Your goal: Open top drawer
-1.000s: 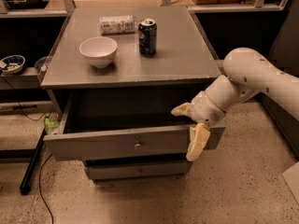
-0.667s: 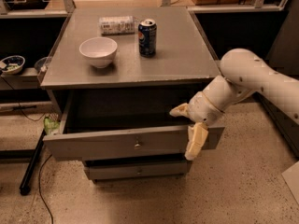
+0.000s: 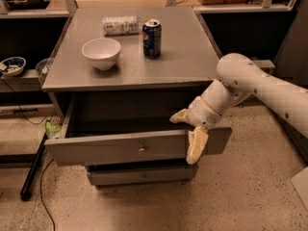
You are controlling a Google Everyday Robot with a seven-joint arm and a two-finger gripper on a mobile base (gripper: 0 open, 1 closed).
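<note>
Grey top drawer [image 3: 96,150] stands well out, task seemingly near done; claw [image 3: 183,138] spread astride its front panel.

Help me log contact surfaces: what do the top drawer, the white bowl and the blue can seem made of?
The top drawer: matte grey painted wood or laminate, judging by flat panels; its knob glints like metal. The bowl: glossy white, probably ceramic, possibly plastic. The can: printed metal, silvery rim. The gripper, at the drawer front's right end, looks cream plastic or rubber.
</note>
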